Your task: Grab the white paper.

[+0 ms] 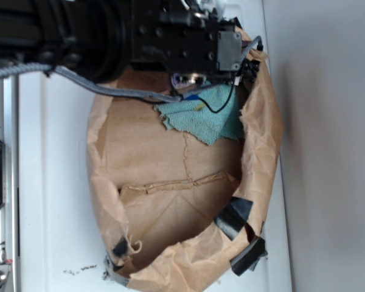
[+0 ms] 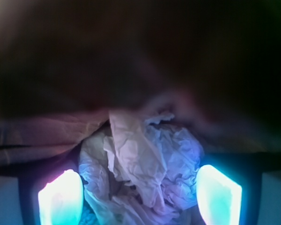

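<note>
White tabletop (image 1: 55,182) supports 1 large brown paper bag (image 1: 170,176), rolled down into an open basin, with black tape patches at its rim. Inside the bag, at the upper end of the exterior view, lies 1 teal woven cloth (image 1: 201,121), partly covered by the black arm (image 1: 140,30) and its grey cable. The arm body fills the top of that view and is cut off by the frame edge; the gripper itself is hidden beneath it there.

The wrist view shows 1 white paper (image 2: 140,164), a crumpled, heavily creased wad, positioned between the 2 glowing fingers (image 2: 61,197) of the gripper (image 2: 139,197). The jaws stand wide, 1 finger on each side of the wad, with no clear gap visible on either side; contact cannot be confirmed. The upper half of the wrist view is dark and blurred, and nothing can be identified there. The wad is not visible in the exterior view.
</note>
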Available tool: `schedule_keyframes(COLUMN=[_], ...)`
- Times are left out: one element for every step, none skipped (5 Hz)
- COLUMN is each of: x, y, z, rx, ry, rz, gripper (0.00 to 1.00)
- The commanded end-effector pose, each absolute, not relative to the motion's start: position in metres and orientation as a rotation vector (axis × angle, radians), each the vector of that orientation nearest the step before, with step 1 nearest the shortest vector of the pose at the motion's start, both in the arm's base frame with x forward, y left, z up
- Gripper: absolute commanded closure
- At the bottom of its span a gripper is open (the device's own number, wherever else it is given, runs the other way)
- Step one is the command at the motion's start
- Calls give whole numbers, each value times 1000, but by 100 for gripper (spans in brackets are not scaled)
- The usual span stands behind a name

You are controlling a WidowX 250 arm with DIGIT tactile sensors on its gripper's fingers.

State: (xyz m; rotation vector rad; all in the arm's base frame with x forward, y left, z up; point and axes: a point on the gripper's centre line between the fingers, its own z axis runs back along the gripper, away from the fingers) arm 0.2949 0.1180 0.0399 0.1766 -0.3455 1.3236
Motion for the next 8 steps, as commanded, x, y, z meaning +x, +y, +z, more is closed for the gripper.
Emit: schedule_keyframes(x=[291,293,295,296,300,298,284,279], y=[130,130,129,126,120,114,78,80], z=[48,46,46,50,67,84,133,141], rx=[178,178,160,113,29,-111,-231,-261], ry=[-393,-408,-412,-412,-428,-462,-504,-511], rz=[1338,1324,1319,1308,1270,1177,1059,1025], gripper=[100,100,100,100,100,100,100,100])
